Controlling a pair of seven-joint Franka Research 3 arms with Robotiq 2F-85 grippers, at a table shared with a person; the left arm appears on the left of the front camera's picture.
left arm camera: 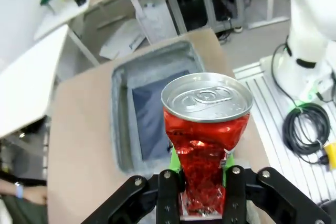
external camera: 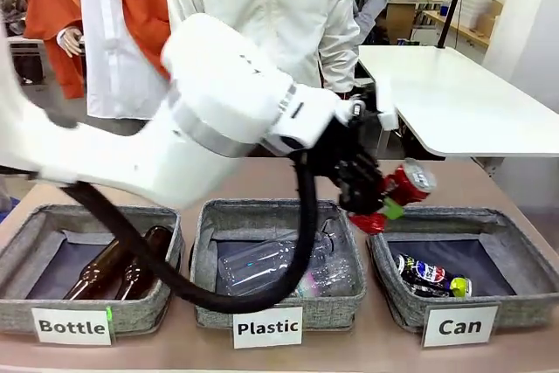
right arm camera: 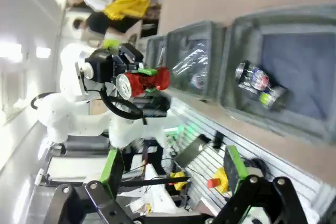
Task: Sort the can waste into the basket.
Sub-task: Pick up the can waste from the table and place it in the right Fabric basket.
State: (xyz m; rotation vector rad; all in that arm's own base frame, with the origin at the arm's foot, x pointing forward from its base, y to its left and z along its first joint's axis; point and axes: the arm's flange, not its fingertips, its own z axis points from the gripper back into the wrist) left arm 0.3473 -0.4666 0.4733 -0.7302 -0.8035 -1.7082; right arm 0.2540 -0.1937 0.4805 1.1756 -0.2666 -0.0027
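A red can [external camera: 400,191] with a silver top, dented at the waist, hangs above the left rim of the grey "Can" basket [external camera: 502,306]. My left gripper [external camera: 374,207] is shut on the can's middle. In the left wrist view the red can [left arm camera: 203,135] stands between the green pads, with the basket [left arm camera: 122,124] below and beyond it. A crushed dark can [external camera: 430,277] with blue, white and yellow-green print lies inside the basket. My right gripper [right arm camera: 173,174] is open and holds nothing; its view shows the red can [right arm camera: 142,82] and the crushed can [right arm camera: 259,83] farther off.
The "Plastic" basket [external camera: 210,255] in the middle holds clear bottles [external camera: 279,264]. The "Bottle" basket [external camera: 26,242] at left holds brown glass bottles [external camera: 118,264]. A person in a white jacket [external camera: 262,6] stands at the far side. A white table [external camera: 454,98] is at back right.
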